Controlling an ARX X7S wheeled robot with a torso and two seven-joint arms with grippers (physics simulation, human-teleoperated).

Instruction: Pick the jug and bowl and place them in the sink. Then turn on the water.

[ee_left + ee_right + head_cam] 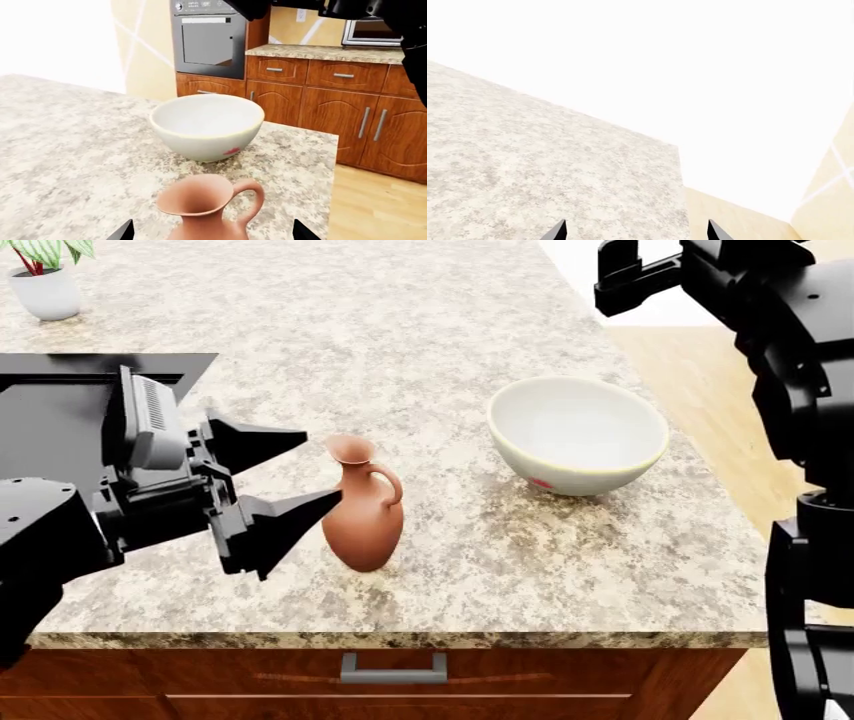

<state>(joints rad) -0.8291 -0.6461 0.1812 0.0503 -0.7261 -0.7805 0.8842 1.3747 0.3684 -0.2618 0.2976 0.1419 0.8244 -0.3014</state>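
The terracotta jug (363, 510) stands upright on the granite counter, handle toward the bowl. My left gripper (320, 468) is open, with its two black fingers still short of the jug, to its left. In the left wrist view the jug (207, 210) sits just beyond the open fingertips of the left gripper (212, 232). The white bowl (577, 435), with a red mark on its side, stands to the jug's right, also seen as the bowl (208, 125) behind the jug. My right gripper (636, 231) is open and empty, held high at the counter's far right corner. A black sink surface (80, 375) shows at the left, partly hidden by my left arm.
A potted plant (47, 280) stands at the counter's far left. The counter's front edge has a drawer handle (391, 668) below it. Wood floor (694, 370) lies to the right of the counter. An oven (207, 40) and wooden cabinets (347, 110) stand across the room.
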